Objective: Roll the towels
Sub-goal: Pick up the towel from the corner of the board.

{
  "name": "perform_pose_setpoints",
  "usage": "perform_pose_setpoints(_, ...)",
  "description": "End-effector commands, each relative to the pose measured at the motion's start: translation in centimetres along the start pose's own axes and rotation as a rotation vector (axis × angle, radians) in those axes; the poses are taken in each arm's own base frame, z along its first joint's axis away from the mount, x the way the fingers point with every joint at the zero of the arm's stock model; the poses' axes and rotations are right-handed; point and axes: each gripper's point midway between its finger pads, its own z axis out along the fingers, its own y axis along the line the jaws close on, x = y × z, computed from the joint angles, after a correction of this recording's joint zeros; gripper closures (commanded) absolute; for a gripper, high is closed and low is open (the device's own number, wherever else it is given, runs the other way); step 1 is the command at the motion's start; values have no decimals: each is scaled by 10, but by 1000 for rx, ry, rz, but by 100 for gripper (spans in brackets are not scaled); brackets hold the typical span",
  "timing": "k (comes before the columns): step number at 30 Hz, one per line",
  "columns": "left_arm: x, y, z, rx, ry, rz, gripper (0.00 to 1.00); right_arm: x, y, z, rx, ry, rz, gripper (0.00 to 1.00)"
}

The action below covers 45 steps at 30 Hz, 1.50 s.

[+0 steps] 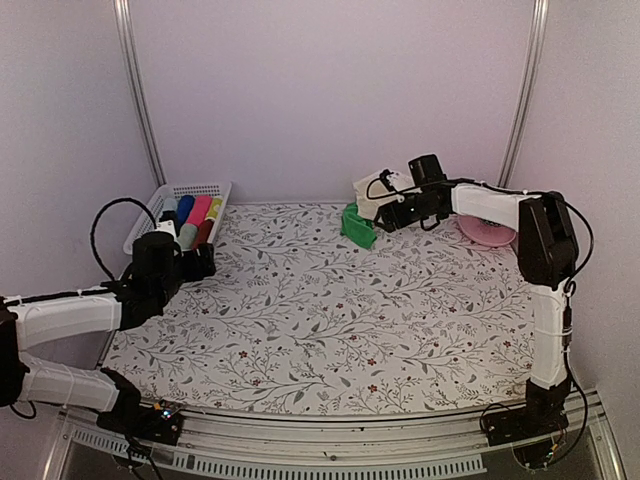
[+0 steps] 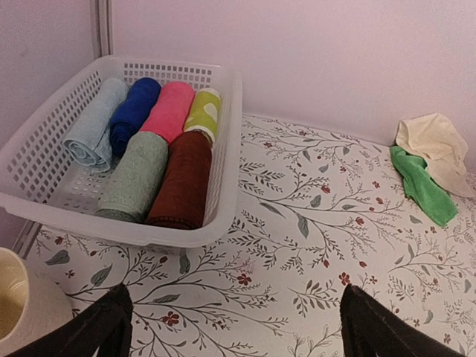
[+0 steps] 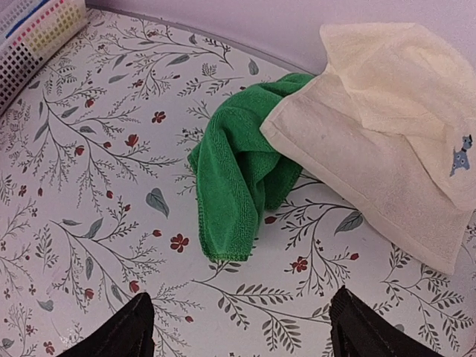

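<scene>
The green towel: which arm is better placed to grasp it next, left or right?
The right. Its open gripper hangs close to the green towel; the left gripper is far off, beside the basket.

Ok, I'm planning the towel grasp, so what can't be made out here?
- Right wrist view: bright green cloth towel, far end hidden under the cream-white cloth towel.
- Same view: cream-white towel's side, cut off by the frame edge.
- Top view: round pink dish, mostly hidden behind the right arm.

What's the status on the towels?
Left gripper open by basket. Right gripper open, empty, facing green towel: crumpled, unrolled. Cream towel overlaps it, unrolled too.
</scene>
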Motion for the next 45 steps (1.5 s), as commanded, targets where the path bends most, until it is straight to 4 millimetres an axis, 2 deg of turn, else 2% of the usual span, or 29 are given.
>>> perform_pose_setpoints(1, -1, -8, 1, 21, -17, 9, 3, 4, -1, 25, 31, 29, 40, 21)
perform_pose_setpoints(6, 1, -12, 2, 39, -11, 7, 3, 17, 0, 52, 13, 55, 119, 25)
perform_pose_setpoints(9, 0, -14, 1, 44, -12, 9, 3, 20, -3, 61, 29, 62, 141, 27)
perform_pose_setpoints(10, 0, -15, 1, 45, -14, 9, 3, 32, -5, 71, 38, 85, 146, 28)
perform_pose_setpoints(12, -1, -15, 0, 47, -15, 10, 3, 40, -9, 79, 55, 100, 169, 29)
perform_pose_setpoints(22, 0, -16, 0, 49, -17, 13, 3, 41, -3, 102, 9, 97, 199, 44)
perform_pose_setpoints(26, 2, -18, 1, 54, -12, 17, 3, 37, 7, 105, -47, 90, 196, 63)
perform_pose_setpoints(30, 6, -20, 4, 57, -1, 23, 3, 23, 20, 97, -110, 62, 168, 95)
perform_pose_setpoints(33, 9, -23, 7, 59, 8, 32, 3, 3, 28, 80, -144, 26, 149, 99)
perform_pose_setpoints(36, 13, -25, 9, 66, 20, 41, 3, -29, 35, 51, -171, -35, 132, 99)
perform_pose_setpoints(37, 13, -26, 10, 66, 23, 43, 3, -53, 37, 27, -172, -86, 117, 99)
perform_pose_setpoints(41, 17, -32, 11, 86, 34, 47, 3, -112, 47, -41, -176, -221, 23, 99)
perform_pose_setpoints(45, 19, -38, 12, 105, 42, 52, 3, -155, 62, -111, -201, -333, -45, 99)
